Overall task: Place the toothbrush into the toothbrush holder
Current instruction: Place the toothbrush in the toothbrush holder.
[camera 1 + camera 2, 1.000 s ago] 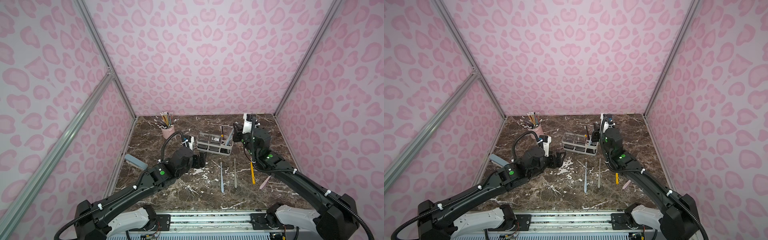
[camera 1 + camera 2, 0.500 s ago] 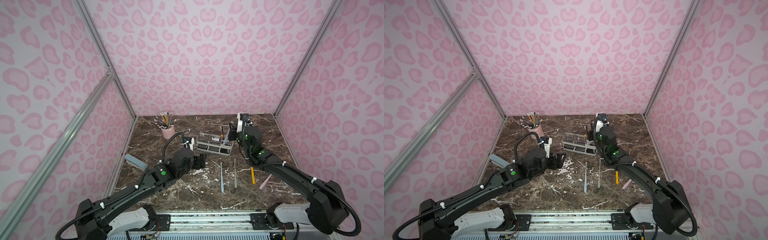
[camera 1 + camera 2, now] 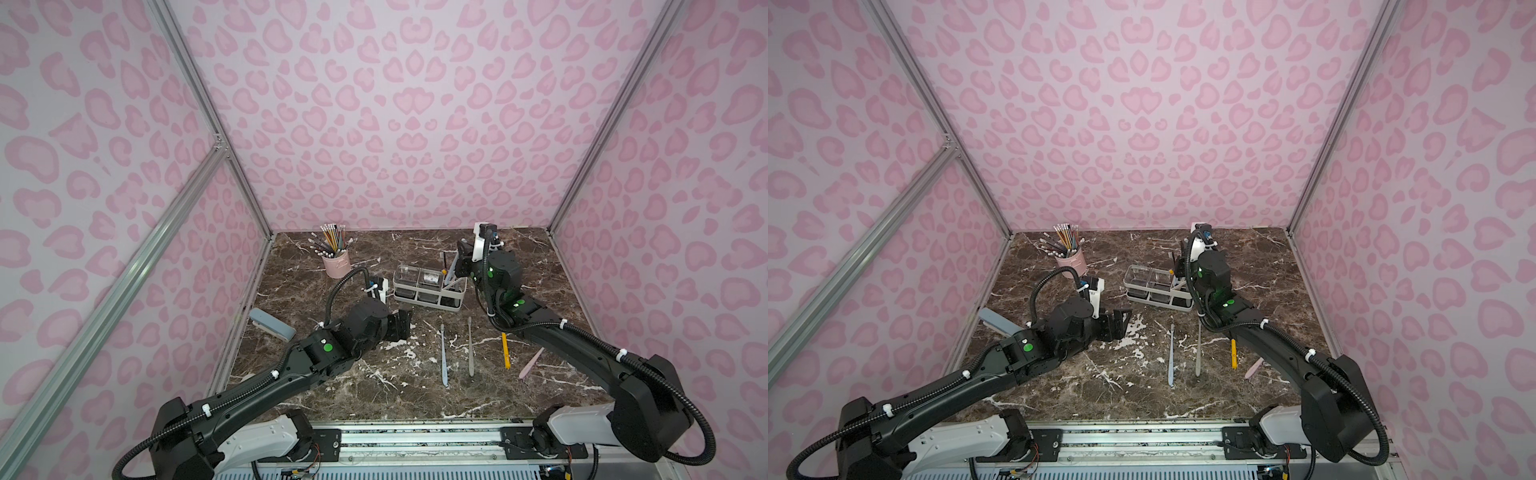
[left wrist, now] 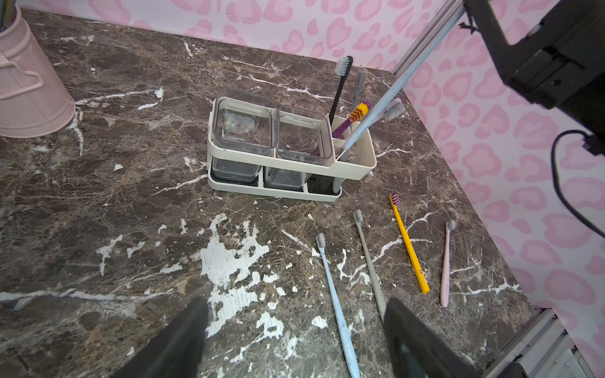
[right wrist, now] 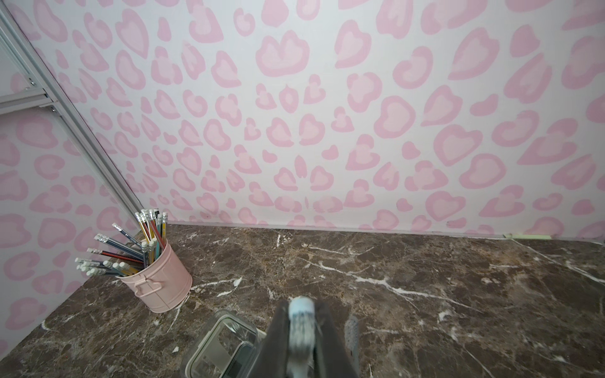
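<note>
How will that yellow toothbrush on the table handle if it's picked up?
The yellow toothbrush looks like slim hard plastic: probably stiff and light. Its handle seems flat-sided, so it likely won't roll. Lying flat on the smooth table, it may skid when pinched.

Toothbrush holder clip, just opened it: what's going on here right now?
The right gripper is shut on a light blue toothbrush. It holds the brush slanted, with the lower end already inside the slotted compartment of the toothbrush holder, beside several brushes standing there. It has not let go. The left gripper is open and empty, hovering above the table in front of the holder. Four other toothbrushes lie flat on the table, apart from the holder.
</note>
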